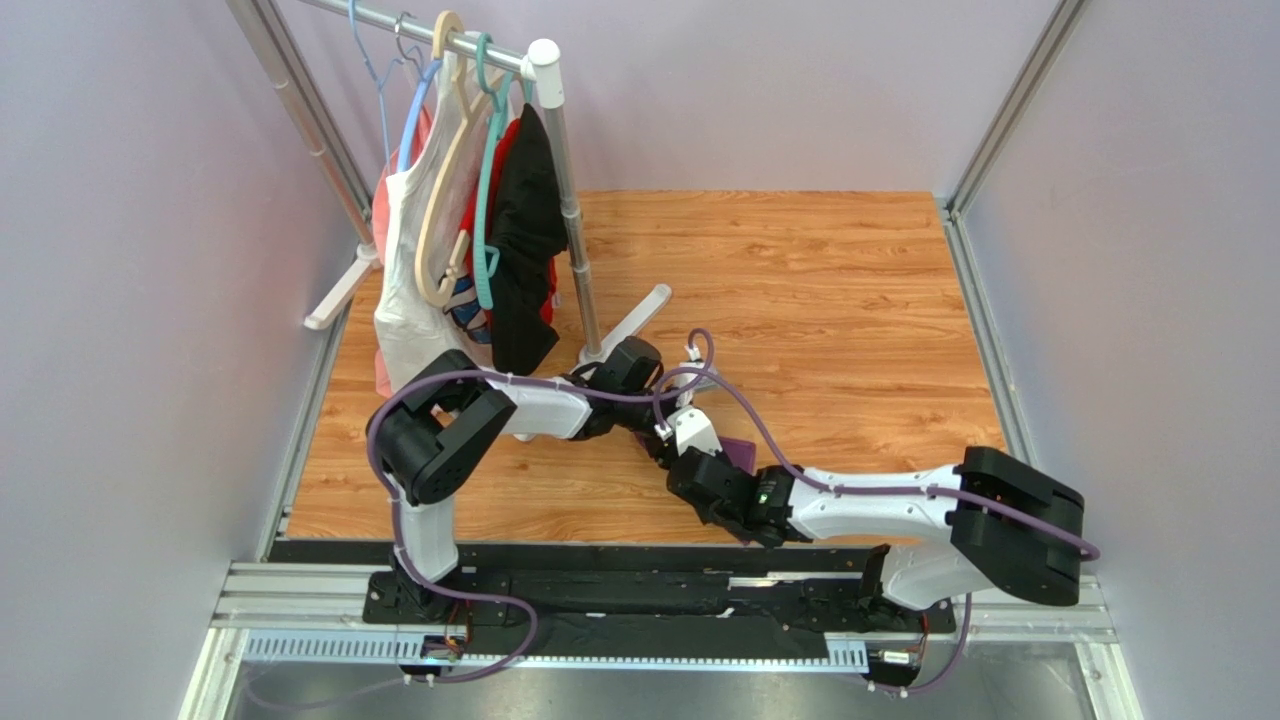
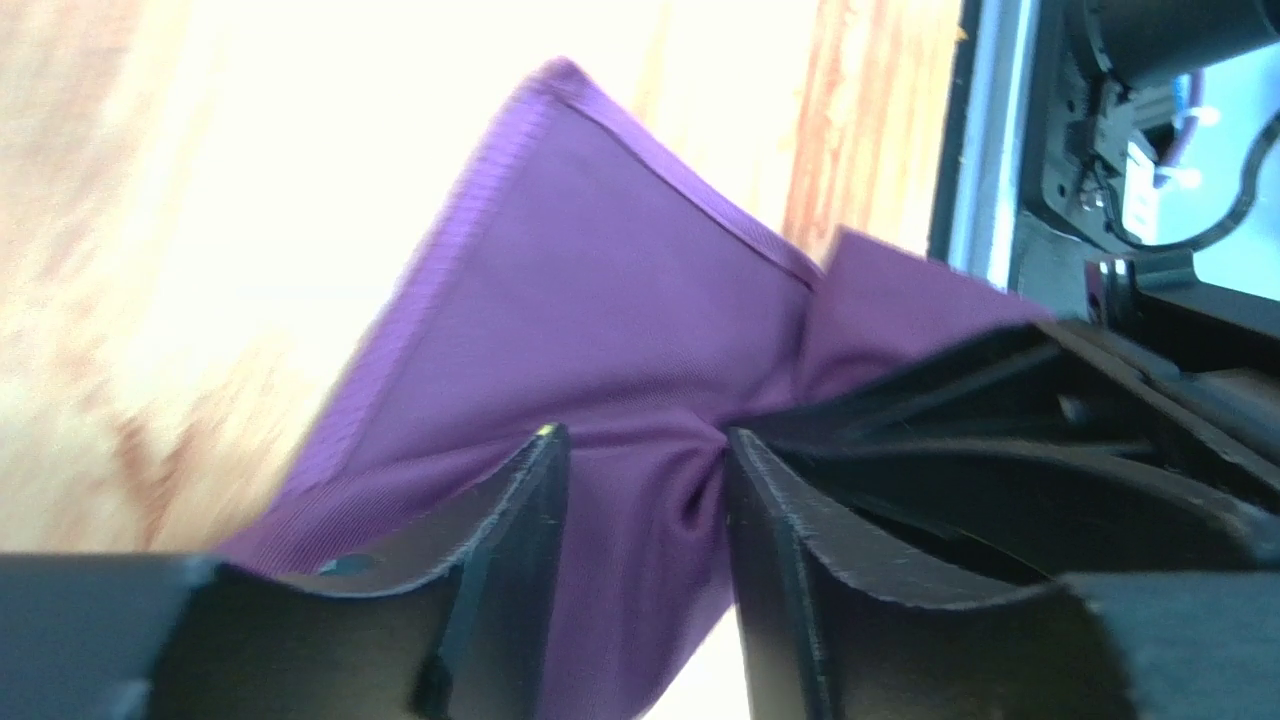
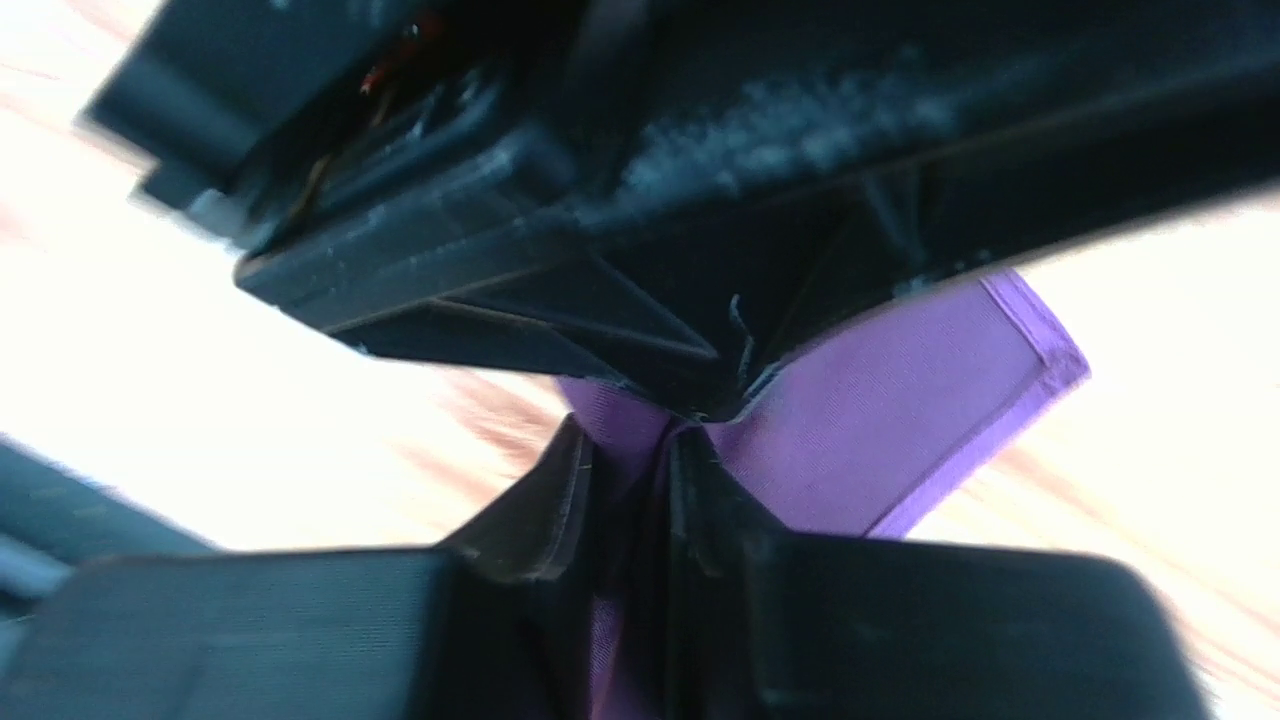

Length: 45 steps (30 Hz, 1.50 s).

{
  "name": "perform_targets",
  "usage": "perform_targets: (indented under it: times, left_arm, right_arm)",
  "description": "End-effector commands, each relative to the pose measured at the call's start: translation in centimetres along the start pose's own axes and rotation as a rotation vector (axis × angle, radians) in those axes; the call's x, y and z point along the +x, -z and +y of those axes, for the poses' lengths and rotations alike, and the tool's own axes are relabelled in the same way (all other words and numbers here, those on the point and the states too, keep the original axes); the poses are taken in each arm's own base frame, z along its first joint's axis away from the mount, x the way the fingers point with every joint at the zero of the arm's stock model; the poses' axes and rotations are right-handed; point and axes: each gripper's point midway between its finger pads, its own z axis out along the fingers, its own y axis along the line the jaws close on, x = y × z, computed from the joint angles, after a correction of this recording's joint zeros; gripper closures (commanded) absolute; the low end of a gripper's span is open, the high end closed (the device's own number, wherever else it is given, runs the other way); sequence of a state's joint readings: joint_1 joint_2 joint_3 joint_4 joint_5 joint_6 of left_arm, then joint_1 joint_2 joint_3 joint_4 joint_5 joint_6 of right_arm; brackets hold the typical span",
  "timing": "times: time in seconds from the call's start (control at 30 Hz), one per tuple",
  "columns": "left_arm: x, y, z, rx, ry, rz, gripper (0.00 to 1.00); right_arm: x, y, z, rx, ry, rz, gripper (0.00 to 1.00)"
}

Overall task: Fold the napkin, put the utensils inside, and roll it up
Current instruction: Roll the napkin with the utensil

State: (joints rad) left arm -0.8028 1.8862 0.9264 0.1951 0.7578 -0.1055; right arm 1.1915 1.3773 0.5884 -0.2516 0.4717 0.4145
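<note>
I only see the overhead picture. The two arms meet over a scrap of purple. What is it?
Observer: A napkin; the right wrist view shows the right fingers pinched shut on it.
Operator: And the other arm?
Observer: Its camera shows the left fingers standing apart, with bunched napkin in the gap.
Operator: Any edge showing?
Observer: Yes, a hemmed corner sticks out beyond the right fingers.

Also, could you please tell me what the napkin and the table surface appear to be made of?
The napkin: thin woven fabric, purple, faint sheen; fine ribbed weave, stitched hem, soft puckers where gathered. Probably synthetic or a blend.
The table surface: wood-grain boards, orange-brown, smooth; whether solid wood or laminate is unclear.
</note>
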Motion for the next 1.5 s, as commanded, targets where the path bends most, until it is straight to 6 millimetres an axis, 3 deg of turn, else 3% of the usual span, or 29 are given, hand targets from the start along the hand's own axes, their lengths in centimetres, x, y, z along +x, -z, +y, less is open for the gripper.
perform_targets:
  times: [0.0, 0.13, 0.3, 0.57, 0.87, 0.9, 1.0, 1.2, 1.33, 1.47]
  left_arm:
    - [4.2, 2.2, 2.2, -0.179, 0.161, 0.087, 0.38]
    - [3.4, 3.9, 3.0, -0.248, 0.224, 0.034, 0.23]
    - [2.2, 5.4, 3.7, -0.301, 0.250, -0.007, 0.17]
    - [2.0, 5.8, 5.5, -0.392, 0.333, 0.023, 0.16]
    - [2.7, 5.5, 8.0, -0.480, 0.384, 0.083, 0.16]
    - [2.9, 5.7, 8.5, -0.506, 0.376, 0.086, 0.26]
    - [3.3, 6.0, 8.8, -0.525, 0.361, 0.096, 0.27]
    - [0.7, 7.6, 9.2, -0.567, 0.377, -0.025, 0.22]
    - [-3.3, 9.9, 8.5, -0.590, 0.327, -0.165, 0.19]
    - [-6.0, 12.0, 7.4, -0.606, 0.275, -0.246, 0.16]
  right_arm:
    - [4.3, -0.2, 0.5, -0.051, -0.148, 0.112, 0.94]
    - [4.9, 0.0, 1.1, -0.095, -0.164, 0.119, 1.00]
    - [5.4, -0.2, 2.1, -0.150, -0.186, 0.123, 1.00]
    - [5.9, -0.4, 2.6, -0.171, -0.162, 0.119, 1.00]
    - [4.4, 0.6, 3.4, -0.189, -0.148, 0.044, 1.00]
    - [4.2, 0.6, 3.5, -0.196, -0.155, 0.040, 1.00]
    - [4.4, 0.5, 3.6, -0.199, -0.157, 0.042, 1.00]
    - [6.1, -0.1, 3.4, -0.179, -0.174, 0.097, 1.00]
    - [7.1, -0.1, 3.4, -0.186, -0.202, 0.125, 1.00]
    - [7.7, 0.0, 3.8, -0.227, -0.259, 0.144, 1.00]
